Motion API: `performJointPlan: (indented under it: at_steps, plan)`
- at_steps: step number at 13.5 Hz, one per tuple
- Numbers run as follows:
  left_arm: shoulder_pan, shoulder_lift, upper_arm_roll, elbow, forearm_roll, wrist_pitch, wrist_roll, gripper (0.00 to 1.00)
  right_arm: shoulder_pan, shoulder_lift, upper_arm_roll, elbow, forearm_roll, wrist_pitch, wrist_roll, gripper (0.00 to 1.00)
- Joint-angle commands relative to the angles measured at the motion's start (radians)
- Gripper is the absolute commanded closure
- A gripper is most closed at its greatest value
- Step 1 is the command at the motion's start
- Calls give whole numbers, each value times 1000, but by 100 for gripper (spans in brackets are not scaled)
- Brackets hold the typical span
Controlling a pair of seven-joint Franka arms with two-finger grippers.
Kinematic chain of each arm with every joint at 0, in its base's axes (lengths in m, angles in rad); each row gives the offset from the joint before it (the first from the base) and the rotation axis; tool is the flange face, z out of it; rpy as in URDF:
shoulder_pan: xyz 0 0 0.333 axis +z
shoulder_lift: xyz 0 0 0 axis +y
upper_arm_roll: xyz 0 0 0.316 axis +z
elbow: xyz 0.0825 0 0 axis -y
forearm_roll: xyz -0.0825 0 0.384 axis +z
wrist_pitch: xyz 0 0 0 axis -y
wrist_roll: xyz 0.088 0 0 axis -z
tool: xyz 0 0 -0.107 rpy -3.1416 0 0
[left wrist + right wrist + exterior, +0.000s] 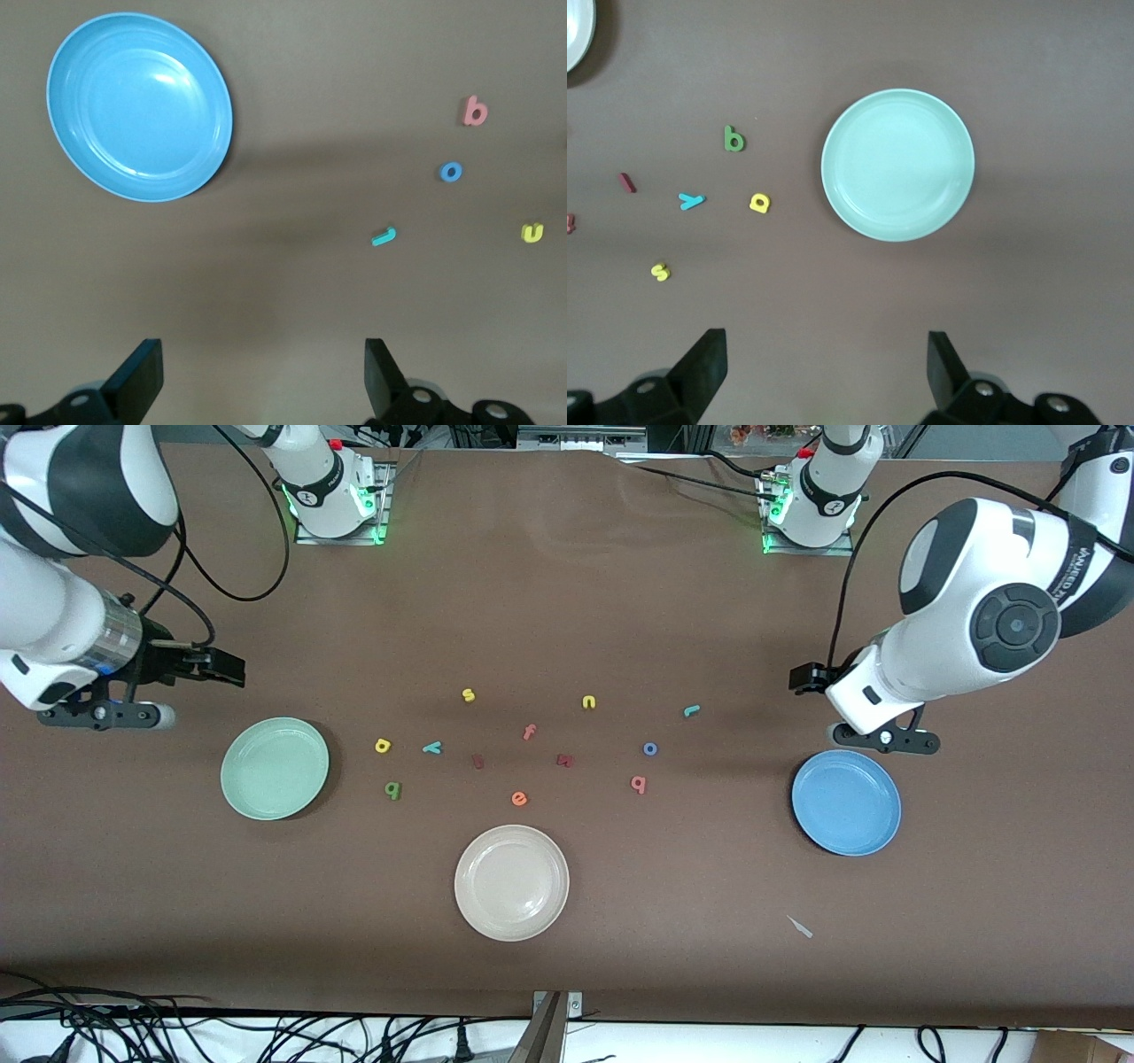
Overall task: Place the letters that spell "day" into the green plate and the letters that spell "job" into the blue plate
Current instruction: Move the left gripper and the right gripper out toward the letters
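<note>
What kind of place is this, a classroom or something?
More likely a robotics lab or test bench. Two robot arms are bolted along a brown table, cables trail off its edges, and small foam letters such as the yellow s lie between plain plates like the blue plate.

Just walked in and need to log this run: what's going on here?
Nothing is being handled yet. The left gripper hangs open over bare table beside the blue plate; the right gripper hangs open beside the green plate. Both plates are empty. The yellow a, green d, teal y, teal j, blue o and pink b all lie loose on the table.
</note>
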State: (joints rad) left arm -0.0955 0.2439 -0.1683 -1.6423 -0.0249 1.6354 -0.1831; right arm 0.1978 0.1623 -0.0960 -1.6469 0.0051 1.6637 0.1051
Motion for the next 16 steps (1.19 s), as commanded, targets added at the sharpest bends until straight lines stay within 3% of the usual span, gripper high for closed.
performJointPlan:
  at_steps: [1, 5, 9, 14, 16]
  plan:
    - [-12, 28, 6, 30, -16, 6, -44, 0, 29, -12, -2, -88, 15, 106, 43, 0]
    - [-47, 38, 6, 30, -15, 23, -99, 0, 94, 67, -2, -114, 18, 192, 127, 0]
    - [-50, 40, 6, 30, -15, 26, -101, 0, 144, 169, 12, -143, 27, 361, 232, 0]
    - [-53, 77, 6, 29, -18, 85, -108, 0, 161, 183, 27, -359, 27, 712, 275, 0]
    - [-111, 118, 6, 29, -16, 150, -197, 0, 161, 184, 35, -444, 27, 827, 280, 0]
